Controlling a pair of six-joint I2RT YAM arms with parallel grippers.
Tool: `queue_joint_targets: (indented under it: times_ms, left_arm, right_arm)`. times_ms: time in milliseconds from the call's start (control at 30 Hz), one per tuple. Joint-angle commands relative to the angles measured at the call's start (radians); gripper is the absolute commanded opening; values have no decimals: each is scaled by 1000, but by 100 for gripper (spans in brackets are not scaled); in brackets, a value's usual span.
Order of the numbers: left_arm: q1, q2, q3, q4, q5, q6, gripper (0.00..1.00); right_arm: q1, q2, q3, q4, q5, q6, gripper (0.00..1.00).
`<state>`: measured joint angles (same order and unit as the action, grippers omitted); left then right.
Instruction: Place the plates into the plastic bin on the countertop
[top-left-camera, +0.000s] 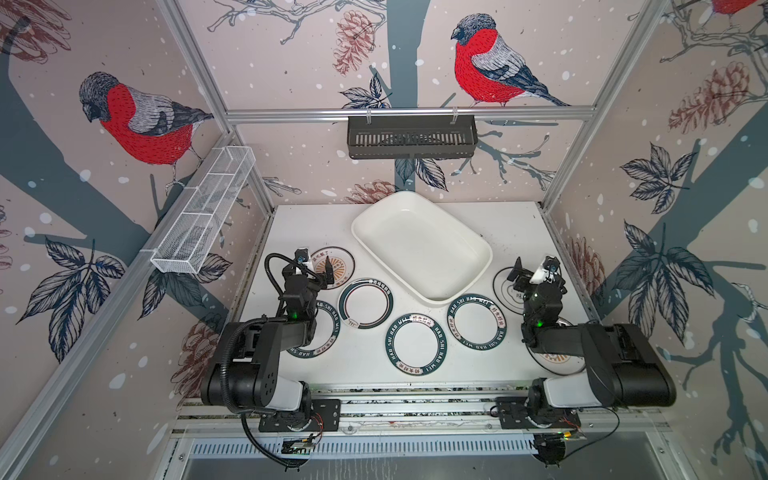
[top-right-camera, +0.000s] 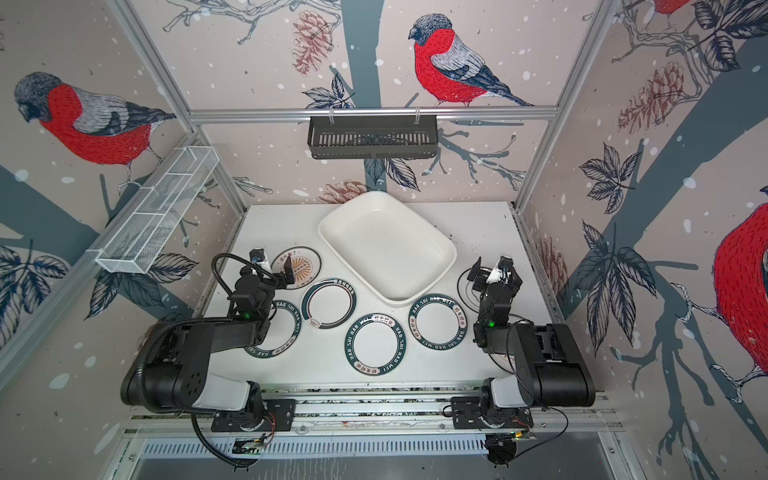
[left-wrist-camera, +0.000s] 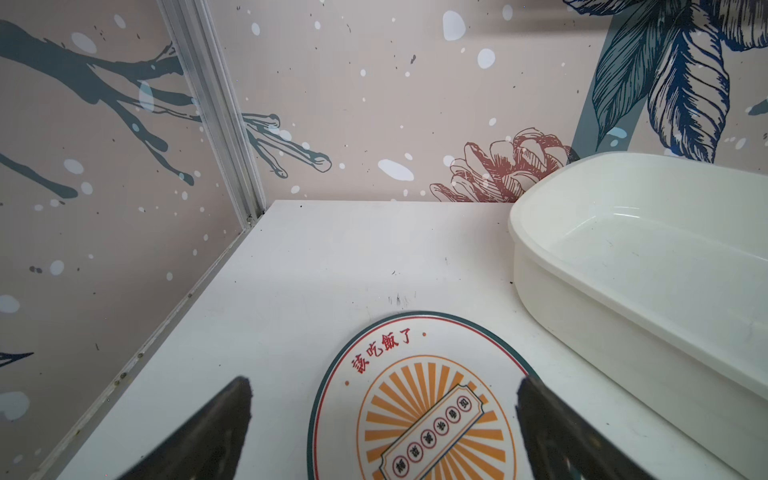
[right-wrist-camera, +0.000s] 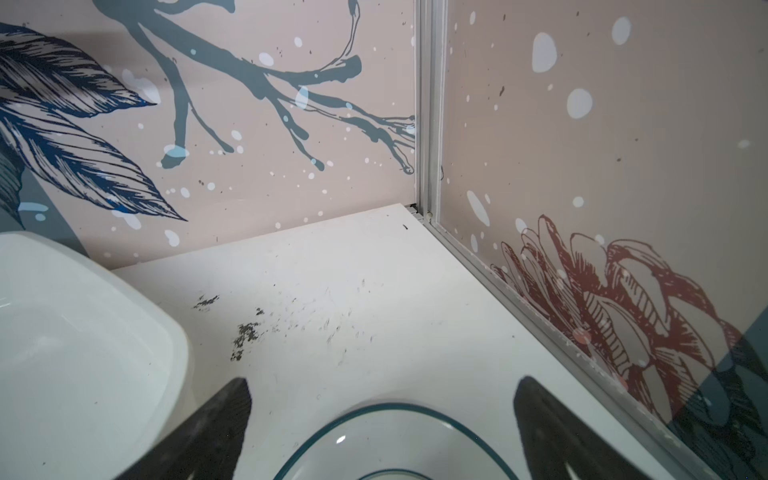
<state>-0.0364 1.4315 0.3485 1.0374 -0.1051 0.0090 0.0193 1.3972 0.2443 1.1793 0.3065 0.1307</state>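
Step in hand: the start of the pick-up, as I judge it; the plastic bin (top-left-camera: 422, 245) holds nothing and every plate lies flat on the surface (top-left-camera: 511, 224).
Left gripper (left-wrist-camera: 384, 419): hovers over the near edge of the sunburst plate (left-wrist-camera: 419, 399), which lies just left of the bin; jaws spread wide, holding nothing, one tip over the bare surface and one over the plate's rim. They touch nothing.
Plates nearer than the bin, left to right: a lettered-rim plate (top-left-camera: 322, 336) half under the left arm, a teal-ring plate (top-left-camera: 365, 303) close to the bin's near-left wall, a lettered-rim plate (top-left-camera: 415, 344), and another lettered-rim plate (top-left-camera: 476, 326) by the bin's near corner.
Right gripper (right-wrist-camera: 382, 419): hangs above the thin-ringed plate (right-wrist-camera: 395, 440) just right of the bin; jaws fully apart, empty.
Last plate: an orange-marked plate (top-left-camera: 557, 361), mostly hidden under the right arm.
Next move: probably each gripper must drop until one jaw slips under a rim, close, lift and carry the plate over the bin's wall. The flat, thin rims look hard to catch.
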Motion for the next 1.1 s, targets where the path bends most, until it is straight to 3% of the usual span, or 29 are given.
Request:
queue_joint_targets:
  times_ms: [0,133,233,267,400,667,833,1067]
  left_arm:
    - [-1,-45,50,-182,44,12,98]
    - [-1,-96,130,-376,90,34,99]
    - [-2,-125,201,-527,102,43,99]
    - [-2,-131,231,-589,111,47,98]
    - [-2,-135,344,-795,179,72,98]
    - [-3,-93,574,-1120,303,152,98]
    - [-2,-70,682,-1235,357,179,98]
    - [-6,-36,806,-1347,409,197,98]
  right_arm:
    - [15,-56,43,-150,102,20,100]
    - [33,-138,134,-378,206,103,100]
    - [44,-190,245,-659,259,246,100]
    - [48,-198,282,-775,258,295,100]
    - [48,-228,349,-952,195,366,100]
    - [-43,-297,345,-1050,-151,458,100]
    - [-105,-272,377,-1154,-235,482,100]
    - [-255,-243,367,-1179,-454,508,100]
